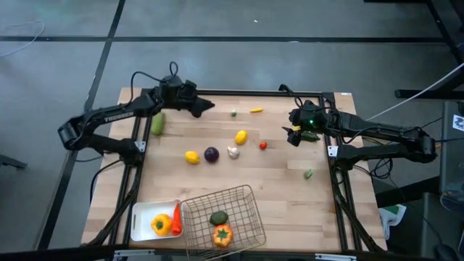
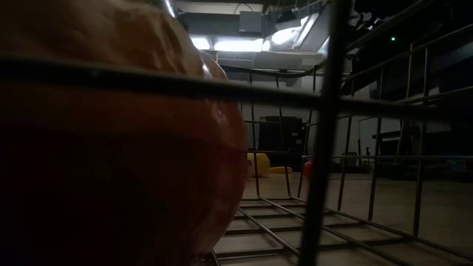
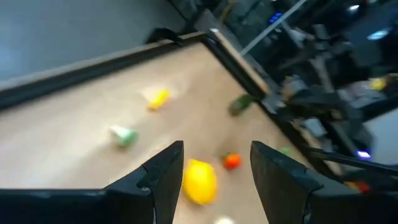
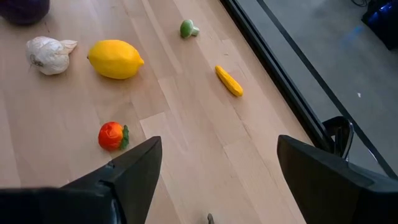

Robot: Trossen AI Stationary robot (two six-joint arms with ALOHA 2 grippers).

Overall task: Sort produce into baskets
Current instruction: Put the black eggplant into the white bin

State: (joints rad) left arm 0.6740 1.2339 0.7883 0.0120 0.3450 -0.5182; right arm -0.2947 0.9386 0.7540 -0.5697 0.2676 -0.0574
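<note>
Left claw (image 1: pixel 206 106): hovers over the far left part of the surface (image 1: pixel 283 181), fingers apart, nothing between them.
Cucumber (image 1: pixel 157 123): lies on the surface just behind the left claw, under that arm.
Right claw (image 4: pixel 214 180): hovers over the far right edge of the surface, fingers spread wide, empty.
Ahead of the right claw: small red piece (image 4: pixel 112 135) nearest, then a lemon (image 4: pixel 115 59) and garlic (image 4: pixel 48 54) side by side, a yellow pepper (image 4: pixel 229 81) and a small green piece (image 4: pixel 187 28) farther off.
Between the left claw and the basket: second lemon (image 1: pixel 191 156) and purple onion (image 1: pixel 211 154), close together.
Wire basket (image 1: pixel 239 196): well away from both claws at the near edge, holding an orange pepper (image 1: pixel 222 235) and a dark green item (image 1: pixel 218 217).
White tray (image 1: pixel 139 214): touching the basket's left side, holding a yellow pepper and a red piece.
</note>
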